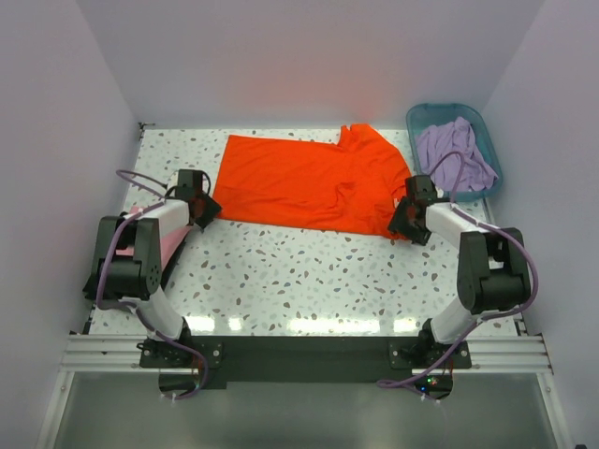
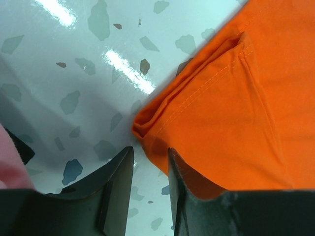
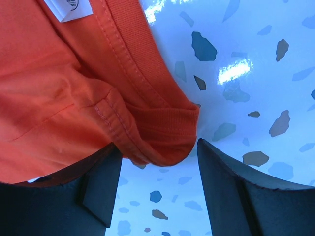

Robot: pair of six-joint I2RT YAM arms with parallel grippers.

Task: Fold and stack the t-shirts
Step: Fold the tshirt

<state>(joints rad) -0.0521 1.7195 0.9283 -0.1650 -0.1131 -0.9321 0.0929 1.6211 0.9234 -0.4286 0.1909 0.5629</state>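
Observation:
The orange t-shirt [image 1: 309, 182] lies spread flat across the back of the table. My left gripper [image 1: 208, 208] is at its near left corner; in the left wrist view the jaws [image 2: 150, 155] stand slightly apart, with the folded hem corner [image 2: 147, 125] just ahead of the gap and nothing pinched. My right gripper [image 1: 404, 223] is at the shirt's near right edge; its jaws [image 3: 157, 152] are wide open around the ribbed collar fold [image 3: 167, 132], next to the white neck label [image 3: 69, 7]. A pink shirt [image 1: 173, 245] lies under my left arm. The lavender shirt [image 1: 454, 154] is in the basket. The black shirt peeks out from beneath the pink one.
The teal plastic basket [image 1: 419, 114] stands at the back right corner. White walls close in the table on the left, back and right. The speckled tabletop [image 1: 309, 281] runs from the shirt to the arm bases.

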